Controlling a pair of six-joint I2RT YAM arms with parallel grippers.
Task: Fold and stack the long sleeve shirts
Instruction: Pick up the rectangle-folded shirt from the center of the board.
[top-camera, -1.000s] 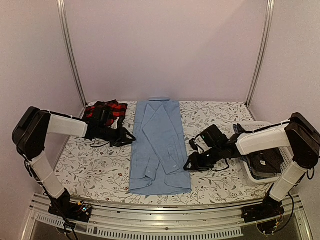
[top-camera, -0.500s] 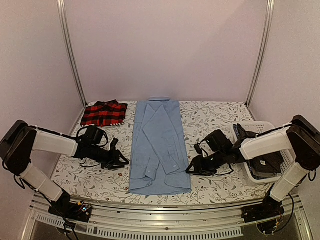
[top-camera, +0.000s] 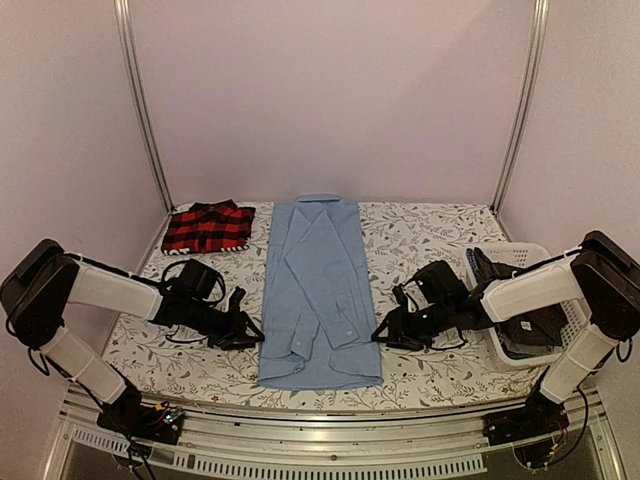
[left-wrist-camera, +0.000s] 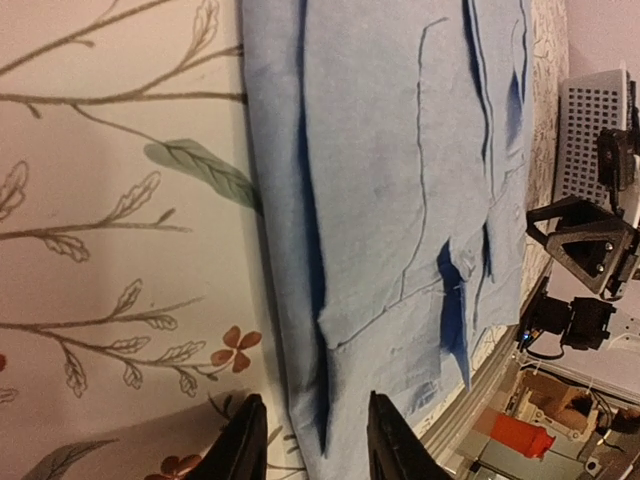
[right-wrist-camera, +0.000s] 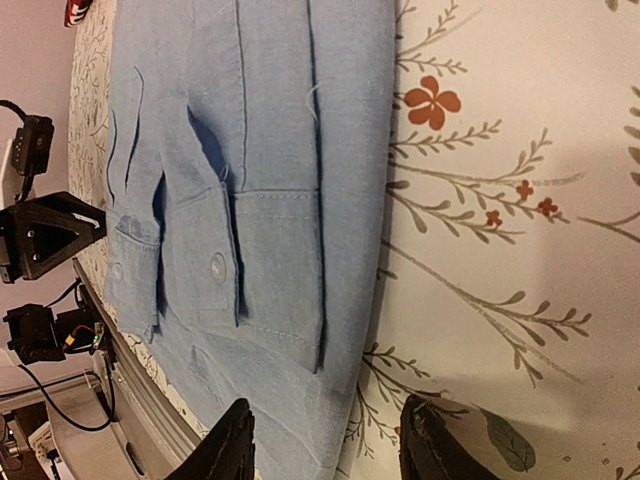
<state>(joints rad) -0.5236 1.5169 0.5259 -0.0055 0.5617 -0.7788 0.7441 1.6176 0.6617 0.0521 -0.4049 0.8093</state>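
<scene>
**Two arms flank a blue shirt laid flat on the tabletop**

A light blue shirt (top-camera: 318, 290) lies lengthwise down the middle of the flower-printed tabletop (top-camera: 430, 235). Its collar is at the far end, its hem is toward the near edge, and both sleeves are folded in over the front.

The left tool (top-camera: 250, 333) sits low at the shirt's left edge, close to the hem. Its fingers (left-wrist-camera: 243, 445) are apart and grip nothing. The left wrist view shows the edge of the cloth running into the gap between them. Whether they touch the fabric cannot be told.

The right tool (top-camera: 383, 332) sits opposite at the shirt's right edge, also low and near the hem. Its jaws likewise stand parted and hold nothing. From the right wrist, the shirt's border passes between the two fingers (right-wrist-camera: 232, 445), with a buttoned cuff (right-wrist-camera: 215, 265) lying flat just beyond.

A red-and-black plaid shirt (top-camera: 208, 227) rests folded at the far left corner, beside the blue shirt's collar end but not touching it. At the right edge of the tabletop stands a white plastic basket (top-camera: 545, 255) with dark cloth (top-camera: 525, 330) bundled inside.
</scene>
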